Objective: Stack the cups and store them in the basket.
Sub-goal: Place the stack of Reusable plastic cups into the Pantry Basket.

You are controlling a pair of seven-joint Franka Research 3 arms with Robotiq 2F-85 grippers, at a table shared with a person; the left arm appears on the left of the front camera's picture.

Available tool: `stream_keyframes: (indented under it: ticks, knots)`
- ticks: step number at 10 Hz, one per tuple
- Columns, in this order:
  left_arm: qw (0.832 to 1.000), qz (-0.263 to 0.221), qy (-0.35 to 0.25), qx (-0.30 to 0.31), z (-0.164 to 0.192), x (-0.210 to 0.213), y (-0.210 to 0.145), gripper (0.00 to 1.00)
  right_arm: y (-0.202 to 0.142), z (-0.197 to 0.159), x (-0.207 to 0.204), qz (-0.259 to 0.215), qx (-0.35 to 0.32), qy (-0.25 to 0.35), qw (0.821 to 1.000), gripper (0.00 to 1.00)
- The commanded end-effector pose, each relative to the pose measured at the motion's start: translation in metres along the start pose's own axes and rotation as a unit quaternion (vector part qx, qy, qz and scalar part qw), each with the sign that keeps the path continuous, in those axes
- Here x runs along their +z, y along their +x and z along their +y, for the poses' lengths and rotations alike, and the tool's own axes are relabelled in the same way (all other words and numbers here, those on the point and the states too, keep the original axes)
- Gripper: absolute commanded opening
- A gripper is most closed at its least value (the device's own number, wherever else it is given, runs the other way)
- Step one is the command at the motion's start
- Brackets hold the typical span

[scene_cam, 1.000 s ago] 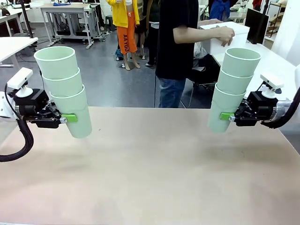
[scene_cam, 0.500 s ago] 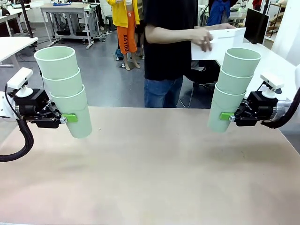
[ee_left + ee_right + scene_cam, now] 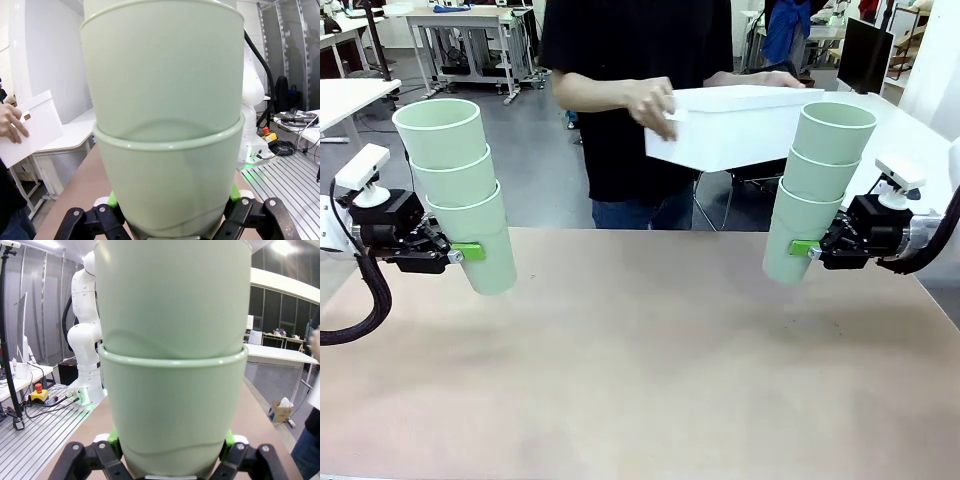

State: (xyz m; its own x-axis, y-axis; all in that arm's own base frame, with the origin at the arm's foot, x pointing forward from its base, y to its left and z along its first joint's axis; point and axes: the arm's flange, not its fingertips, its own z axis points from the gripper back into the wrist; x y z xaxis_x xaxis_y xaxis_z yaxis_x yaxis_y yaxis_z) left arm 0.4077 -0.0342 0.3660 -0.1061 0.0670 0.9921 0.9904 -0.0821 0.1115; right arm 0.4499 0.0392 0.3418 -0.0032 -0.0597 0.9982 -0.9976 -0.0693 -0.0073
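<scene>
Six cups [image 3: 483,250]: we count two stacks of three, both airborne.
Left gripper [image 3: 470,253]: jaws clenched on left stack [image 3: 460,190], bottom cup.
Right gripper [image 3: 802,248]: same deal, right stack [image 3: 817,185].
Basket [image 3: 740,135]: in person's hands [image 3: 655,102], beyond the table [image 3: 640,380].

Robotics lab: e-stop button [image 3: 37,388] by slotted aluminium base plate [image 3: 35,440], loose cables [image 3: 45,407], metal-framed workbenches [image 3: 460,25], monitor [image 3: 867,50], bare grey floor [image 3: 540,170].

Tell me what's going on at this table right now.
The left gripper grips the bottom cup of a nested stack of three mint-green cups, held above the table. The right gripper holds a second three-cup stack the same way. Beyond the far edge, a person holds the white basket in the air.
</scene>
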Motion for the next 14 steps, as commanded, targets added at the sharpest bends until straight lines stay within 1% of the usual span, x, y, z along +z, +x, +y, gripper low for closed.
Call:
stream_keyframes:
  ticks: [1, 14]
  knots:
    - [1.0, -0.004, -0.001, -0.002, -0.0003, 0.0, 0.0067, 0.87, 0.004, 0.0, -0.0023, 0.0, 0.004, 0.002, 1.0, 0.85]
    - [1.0, -0.004, -0.001, -0.002, -0.0003, 0.0, 0.0067, 0.87, 0.004, 0.0, -0.0023, 0.0, 0.004, 0.002, 1.0, 0.85]
